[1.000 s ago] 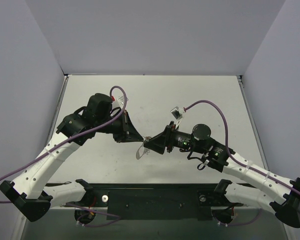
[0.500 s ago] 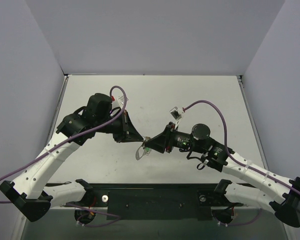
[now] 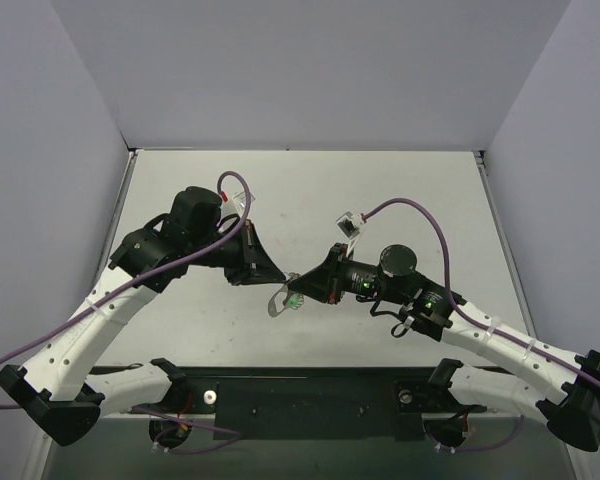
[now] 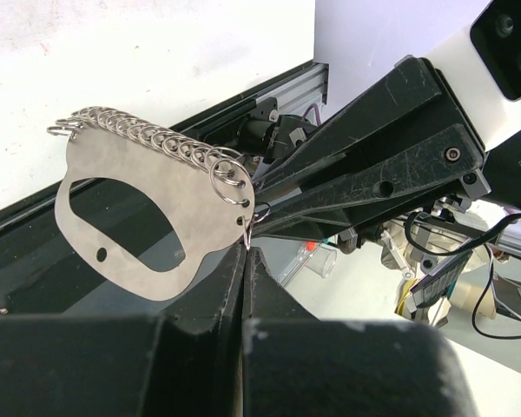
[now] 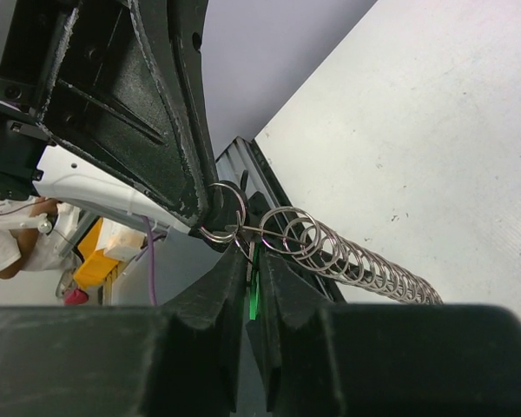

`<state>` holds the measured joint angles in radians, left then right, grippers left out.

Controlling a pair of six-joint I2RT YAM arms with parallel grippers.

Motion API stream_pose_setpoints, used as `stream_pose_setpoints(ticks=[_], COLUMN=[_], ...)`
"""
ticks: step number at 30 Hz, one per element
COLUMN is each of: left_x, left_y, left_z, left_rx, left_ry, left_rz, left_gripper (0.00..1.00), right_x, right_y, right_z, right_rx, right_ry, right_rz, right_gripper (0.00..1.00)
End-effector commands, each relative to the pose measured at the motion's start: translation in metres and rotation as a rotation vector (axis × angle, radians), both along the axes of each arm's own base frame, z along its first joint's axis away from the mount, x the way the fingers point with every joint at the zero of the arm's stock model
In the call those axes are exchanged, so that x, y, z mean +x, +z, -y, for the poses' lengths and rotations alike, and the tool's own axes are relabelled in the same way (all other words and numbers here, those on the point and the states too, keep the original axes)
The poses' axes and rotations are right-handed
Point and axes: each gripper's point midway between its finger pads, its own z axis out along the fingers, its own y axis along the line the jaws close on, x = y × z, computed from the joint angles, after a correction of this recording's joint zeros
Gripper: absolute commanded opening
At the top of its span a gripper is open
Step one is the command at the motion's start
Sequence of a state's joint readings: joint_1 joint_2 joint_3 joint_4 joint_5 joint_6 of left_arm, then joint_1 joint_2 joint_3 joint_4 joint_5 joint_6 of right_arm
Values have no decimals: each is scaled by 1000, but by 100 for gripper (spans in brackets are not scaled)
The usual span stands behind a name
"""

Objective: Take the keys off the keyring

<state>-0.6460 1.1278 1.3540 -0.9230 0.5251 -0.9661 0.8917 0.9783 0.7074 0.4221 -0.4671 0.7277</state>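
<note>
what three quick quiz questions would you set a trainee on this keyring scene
1. True or false: the keyring lies flat on the table.
2. What colour shows in the right gripper? A red, B green, C blue.
3. Which gripper pinches the keyring's edge?
Key: 1 false, it is held up off the table. 2 B, the head of the key. 3 the left gripper.
</note>
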Motion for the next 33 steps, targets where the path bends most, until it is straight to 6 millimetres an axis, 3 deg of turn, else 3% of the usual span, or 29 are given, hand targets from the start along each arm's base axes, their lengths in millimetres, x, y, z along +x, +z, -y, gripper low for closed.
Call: stream_pose_setpoints(ticks=[1,13,20,33], left_x=[-1,-2,-5,-12], left_y=[19,9,5,-8], left_z=[1,-4,-6,-10], left_rx=[-60,-16,17,70], left_ry=[-9,-12,-31,-63], left_rz=[57,55,39,14], left_gripper=[0,0,0,0], right_x=[3,1,-2,-11], right_y=[30,14,-11,-39], right_z=[0,12,20,38], right_rx=[47,-122,-303,-575], right_ry=[-5,-7,24,125], right_rz=[79,104,115,151], right_gripper=[3,0,0,0])
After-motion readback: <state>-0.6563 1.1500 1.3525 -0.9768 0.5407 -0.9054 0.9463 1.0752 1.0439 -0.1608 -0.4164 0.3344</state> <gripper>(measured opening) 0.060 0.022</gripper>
